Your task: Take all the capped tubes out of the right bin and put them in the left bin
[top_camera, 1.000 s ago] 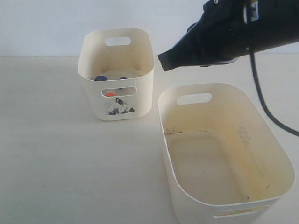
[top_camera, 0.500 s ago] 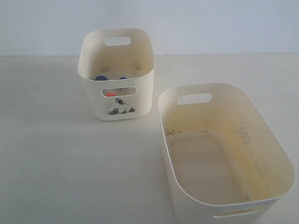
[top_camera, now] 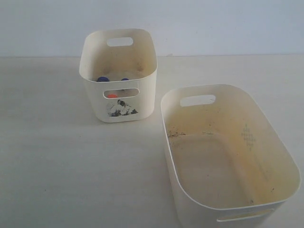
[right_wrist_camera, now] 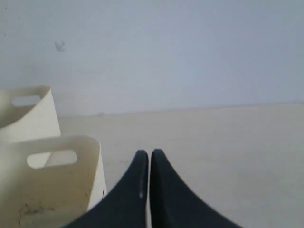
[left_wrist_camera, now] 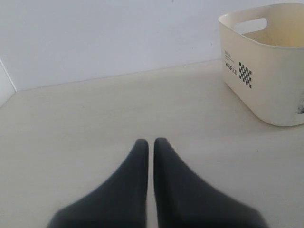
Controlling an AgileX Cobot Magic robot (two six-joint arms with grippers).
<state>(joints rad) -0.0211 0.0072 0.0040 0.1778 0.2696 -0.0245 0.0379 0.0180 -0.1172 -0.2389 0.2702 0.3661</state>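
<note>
Capped tubes (top_camera: 102,79) in left bin (top_camera: 93,57); both end effectors (left_wrist_camera: 151,141) (right_wrist_camera: 149,153) closed, nearly level.

Pale table (top_camera: 57,166), white wall (top_camera: 213,23)

A pale, matte tabletop (left_wrist_camera: 95,109) stretches ahead of the left pincer (left_wrist_camera: 150,141) to a plain bluish-white wall (left_wrist_camera: 104,38) beyond it (the two meet in a faint straight line). The light is soft and even, with faint shadows.
</note>
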